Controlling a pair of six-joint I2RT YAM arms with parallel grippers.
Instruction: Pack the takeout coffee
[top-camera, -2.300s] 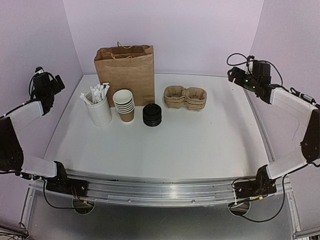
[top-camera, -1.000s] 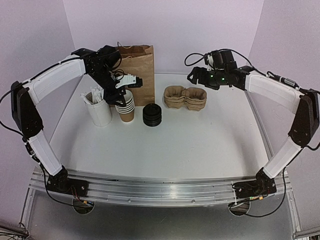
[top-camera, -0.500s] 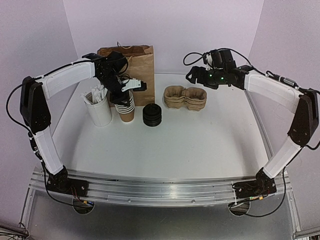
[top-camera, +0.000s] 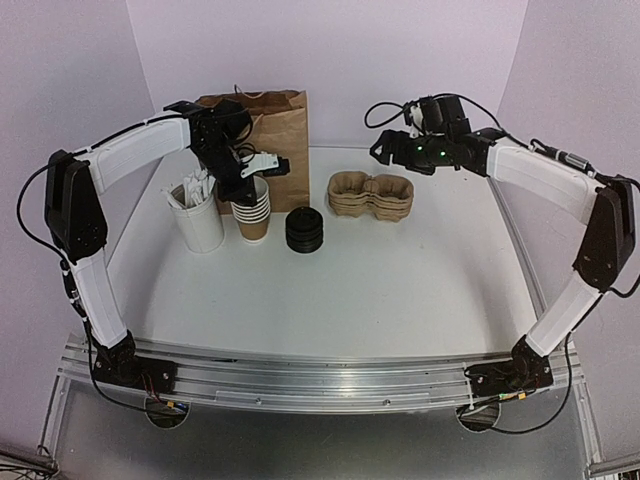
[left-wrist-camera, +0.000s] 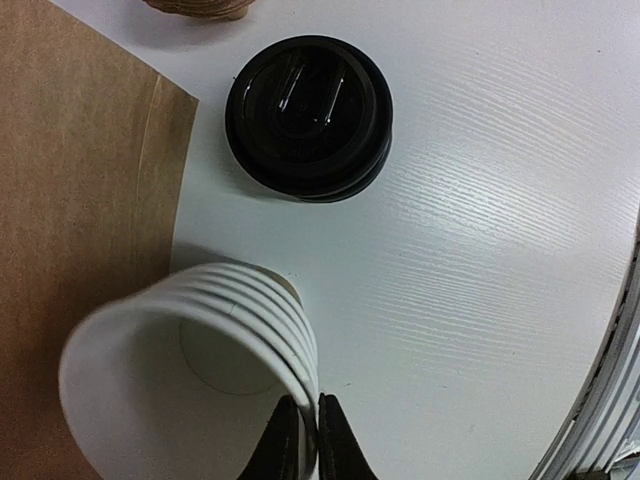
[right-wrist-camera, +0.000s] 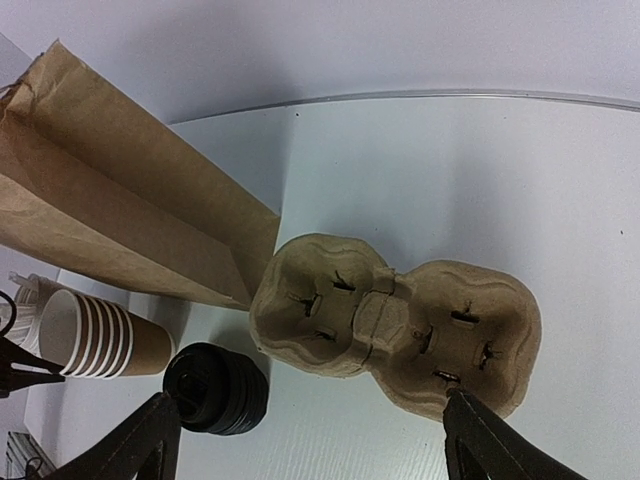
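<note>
White counter fills our view, black lids near the middle. Just left, our left fingers pinch tight on the rim of the top cup, nested in its stack. Farther back, our right fingers hang spread wide, empty, above the carriers, right of the bag.

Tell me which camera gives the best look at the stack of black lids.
Left wrist view: the lids are close, whole, seen from above, top ridges clear. Top external shows the lids small, beside the cups. Right wrist shows the lids small near its bottom edge.
</note>
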